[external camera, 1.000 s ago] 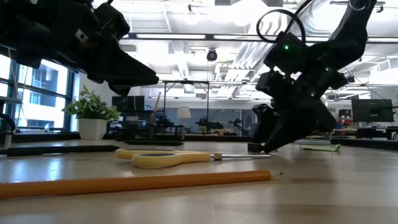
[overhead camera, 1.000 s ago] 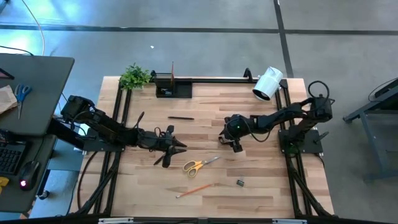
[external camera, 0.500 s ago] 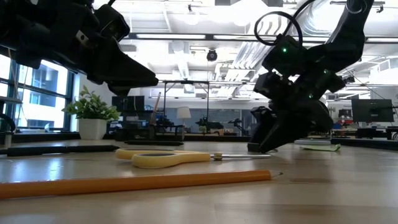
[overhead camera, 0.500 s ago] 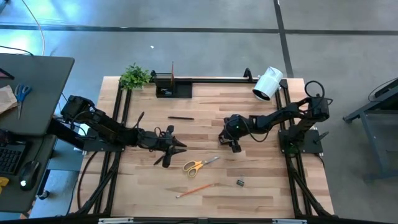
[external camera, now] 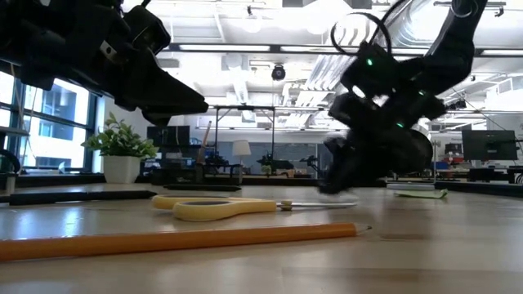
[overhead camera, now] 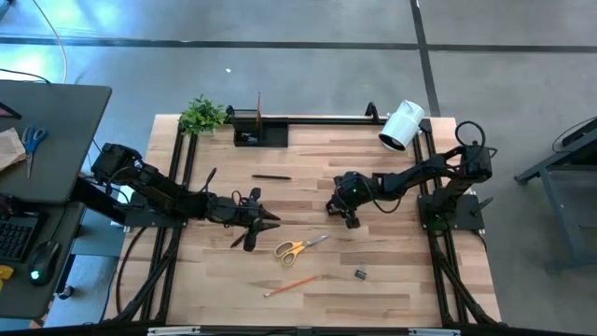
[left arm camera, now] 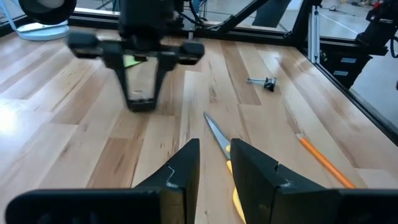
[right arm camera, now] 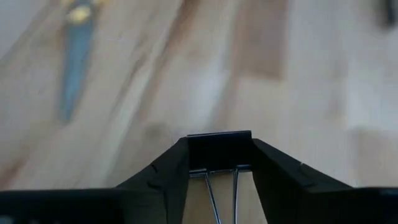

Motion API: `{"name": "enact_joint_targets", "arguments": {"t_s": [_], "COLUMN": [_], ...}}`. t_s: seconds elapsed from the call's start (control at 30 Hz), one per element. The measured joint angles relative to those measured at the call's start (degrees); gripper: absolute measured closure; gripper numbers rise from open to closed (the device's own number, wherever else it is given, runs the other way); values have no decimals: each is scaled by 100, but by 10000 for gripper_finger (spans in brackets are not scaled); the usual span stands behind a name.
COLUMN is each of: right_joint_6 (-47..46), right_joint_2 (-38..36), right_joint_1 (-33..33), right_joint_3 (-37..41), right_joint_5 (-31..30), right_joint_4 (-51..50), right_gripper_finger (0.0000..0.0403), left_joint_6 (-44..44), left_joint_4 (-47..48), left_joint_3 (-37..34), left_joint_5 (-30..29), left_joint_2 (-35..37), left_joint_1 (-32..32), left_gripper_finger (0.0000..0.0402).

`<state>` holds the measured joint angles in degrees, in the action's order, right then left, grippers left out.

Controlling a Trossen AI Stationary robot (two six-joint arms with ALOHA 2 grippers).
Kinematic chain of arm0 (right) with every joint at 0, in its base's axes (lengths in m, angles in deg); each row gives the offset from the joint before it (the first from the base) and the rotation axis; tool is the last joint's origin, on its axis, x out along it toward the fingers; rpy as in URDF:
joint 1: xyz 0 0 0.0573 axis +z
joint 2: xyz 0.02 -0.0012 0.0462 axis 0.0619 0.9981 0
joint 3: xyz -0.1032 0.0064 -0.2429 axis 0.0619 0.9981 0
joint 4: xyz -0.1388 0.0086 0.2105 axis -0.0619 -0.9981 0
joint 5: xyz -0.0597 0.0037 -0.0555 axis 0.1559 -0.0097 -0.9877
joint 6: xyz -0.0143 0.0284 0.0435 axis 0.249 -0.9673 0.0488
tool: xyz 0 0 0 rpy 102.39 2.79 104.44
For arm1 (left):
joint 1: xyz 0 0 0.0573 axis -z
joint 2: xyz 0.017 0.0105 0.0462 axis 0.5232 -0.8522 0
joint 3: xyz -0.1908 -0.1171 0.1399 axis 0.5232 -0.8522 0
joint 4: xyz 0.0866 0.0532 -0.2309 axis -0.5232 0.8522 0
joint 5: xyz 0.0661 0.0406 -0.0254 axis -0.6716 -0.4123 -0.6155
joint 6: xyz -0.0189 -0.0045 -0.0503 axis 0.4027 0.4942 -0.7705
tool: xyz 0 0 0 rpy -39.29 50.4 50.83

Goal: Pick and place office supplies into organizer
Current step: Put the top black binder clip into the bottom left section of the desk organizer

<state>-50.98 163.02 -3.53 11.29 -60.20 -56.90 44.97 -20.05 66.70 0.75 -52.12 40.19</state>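
High view: right gripper [overhead camera: 347, 214] at centre-right, low over bench [overhead camera: 392, 271]; organizer [overhead camera: 259, 132] at upper left.
Right wrist view: jaws pinching binder clip [right arm camera: 220, 149]; squeeze squarely before lifting.
Left wrist view: left gripper [left arm camera: 214, 163] jaws nearly together, empty.

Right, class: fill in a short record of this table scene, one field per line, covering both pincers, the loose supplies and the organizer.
right pincer: low over mid-table, fingers either side of a black binder clip
left pincer: holds nothing, above the table, near the scissors
scissors: yellow-handled, flat on the table, untouched
pencil: orange, flat near the front edge
second binder clip: loose, right of the pencil
pen: black, lying before the organizer
organizer: black, at the back edge, beside the plant
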Motion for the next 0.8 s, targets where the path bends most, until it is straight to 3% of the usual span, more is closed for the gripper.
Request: {"name": "enact_joint_targets", "arguments": {"t_s": [0.13, 0.3, 0.57, 0.7, 0.8], "right_joint_6": [39, -9, -16, -165, -128], "right_joint_2": [-17, -22, 94, 458, 850], "right_joint_1": [-8, -99, -192, -337, -380], "right_joint_3": [-365, -915, -1768, -2456, -2951], "right_joint_5": [-362, -399, -561, -257, -160], "right_joint_4": [418, 451, 431, 55, -173], "right_gripper_finger": [250, 264, 254, 257, 259], "left_joint_6": [61, 201, 533, 621, 656], "left_joint_4": [-14, 273, 937, 1310, 2010], "left_joint_3": [0, 0, -2, 2, -2], "left_joint_5": [281, 391, 133, 89, -334], "left_joint_2": [275, 808, 1394, 2031, 2461], "left_joint_1": [0, 4, -4, -4, 0], "left_gripper_finger": [321, 321, 321, 321, 321]}}
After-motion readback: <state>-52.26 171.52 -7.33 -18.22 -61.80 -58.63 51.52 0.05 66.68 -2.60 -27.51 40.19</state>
